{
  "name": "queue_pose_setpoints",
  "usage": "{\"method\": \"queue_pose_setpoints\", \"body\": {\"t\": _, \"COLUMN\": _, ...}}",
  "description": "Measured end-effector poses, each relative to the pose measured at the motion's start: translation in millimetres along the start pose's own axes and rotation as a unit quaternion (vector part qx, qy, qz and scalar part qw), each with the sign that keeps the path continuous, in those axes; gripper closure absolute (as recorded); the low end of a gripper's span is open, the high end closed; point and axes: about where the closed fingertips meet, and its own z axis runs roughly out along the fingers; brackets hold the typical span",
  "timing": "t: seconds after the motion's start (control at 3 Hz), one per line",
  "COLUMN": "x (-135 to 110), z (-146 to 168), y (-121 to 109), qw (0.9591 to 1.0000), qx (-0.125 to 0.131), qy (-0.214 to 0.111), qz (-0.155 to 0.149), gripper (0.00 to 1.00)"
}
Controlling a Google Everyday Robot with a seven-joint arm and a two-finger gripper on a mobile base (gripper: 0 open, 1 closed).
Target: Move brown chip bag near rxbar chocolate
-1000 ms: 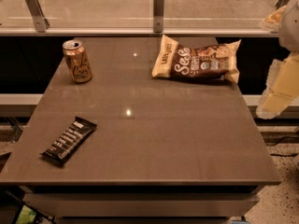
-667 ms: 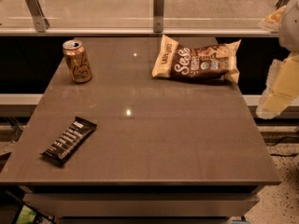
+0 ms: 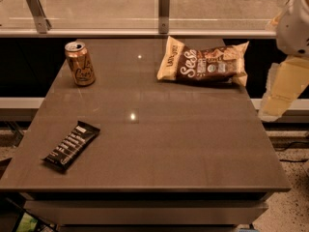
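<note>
The brown chip bag [image 3: 205, 65] lies flat at the far right of the grey table [image 3: 159, 149], dark brown in the middle with white lettering and cream ends. The rxbar chocolate [image 3: 71, 145], a slim black bar with white text, lies at the front left, angled. My gripper [image 3: 284, 88] hangs off the table's right edge, to the right of the chip bag and apart from it, holding nothing that I can see.
A gold soda can [image 3: 80, 64] stands upright at the far left of the table. A glass rail with metal posts [image 3: 164, 9] runs behind the table. The floor shows at the lower right.
</note>
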Motion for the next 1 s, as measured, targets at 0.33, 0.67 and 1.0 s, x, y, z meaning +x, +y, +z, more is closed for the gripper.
{"method": "queue_pose_setpoints", "body": {"t": 0.33, "x": -0.1, "z": 12.3, "y": -6.3, "qw": 0.9991, "qx": 0.011, "qy": 0.041, "qz": 0.005, "gripper": 0.0}}
{"method": "queue_pose_setpoints", "body": {"t": 0.67, "x": -4.6, "z": 27.9, "y": -14.8, "qw": 0.9969, "qx": 0.028, "qy": 0.073, "qz": 0.006, "gripper": 0.0}}
{"method": "queue_pose_setpoints", "body": {"t": 1.0, "x": -3.5, "z": 40.9, "y": -28.9, "qw": 0.9956, "qx": 0.045, "qy": 0.082, "qz": 0.007, "gripper": 0.0}}
